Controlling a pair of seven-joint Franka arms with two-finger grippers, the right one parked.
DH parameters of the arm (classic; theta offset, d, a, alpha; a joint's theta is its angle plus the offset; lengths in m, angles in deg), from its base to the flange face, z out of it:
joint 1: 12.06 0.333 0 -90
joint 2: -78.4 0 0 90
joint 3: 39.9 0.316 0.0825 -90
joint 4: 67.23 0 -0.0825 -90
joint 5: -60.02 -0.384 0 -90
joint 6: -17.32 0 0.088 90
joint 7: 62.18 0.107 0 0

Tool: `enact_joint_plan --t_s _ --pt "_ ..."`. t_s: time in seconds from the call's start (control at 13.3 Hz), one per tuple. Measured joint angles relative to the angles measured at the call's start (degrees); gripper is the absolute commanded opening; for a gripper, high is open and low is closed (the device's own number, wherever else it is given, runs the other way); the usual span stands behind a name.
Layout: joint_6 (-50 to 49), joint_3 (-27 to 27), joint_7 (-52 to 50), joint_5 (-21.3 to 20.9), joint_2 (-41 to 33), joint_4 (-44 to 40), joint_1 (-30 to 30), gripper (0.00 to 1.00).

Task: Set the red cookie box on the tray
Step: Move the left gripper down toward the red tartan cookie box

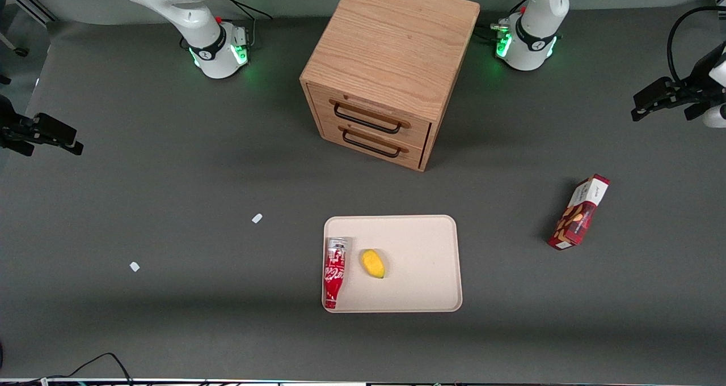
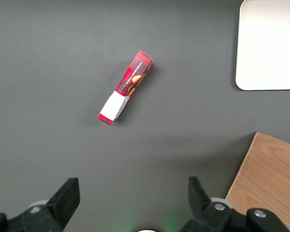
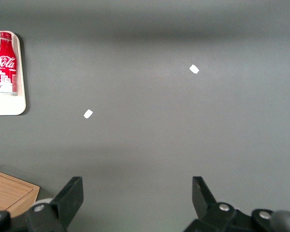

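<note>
Tray (image 1: 420,233) carries a red soda bottle (image 1: 334,271) along one rim and a yellow fruit (image 1: 373,263) beside it, with the wooden drawer cabinet (image 1: 391,63) standing farther from the front camera. Left gripper (image 2: 133,203) hangs high with fingers (image 2: 67,195) spread and empty; the red cookie box (image 2: 125,88) lies flat on the table (image 1: 170,176), well apart from the fingertips and clear of the tray, nothing between them. Gripper is cut off at the frame edge in the front view

The box (image 1: 578,212) is a slim dark-red carton with cookie pics and a white end, lying flat on the table at a slight angle, well apart from the tray (image 1: 420,233), toward the working arm's end. The tray's beige, flat, low-rimmed, round-cornered. The gripper (image 2: 133,200) hangs above the table, fingers spread.
</note>
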Motion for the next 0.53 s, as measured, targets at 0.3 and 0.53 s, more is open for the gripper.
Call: enact_joint_plan --t_s 0.3,0.53 --pt "0.03 -0.01 0.0 0.0 0.52 0.05 0.02 1.0" --pt "1.24 -0.27 0.84 0.0 3.88 0.34 0.01 1.0"
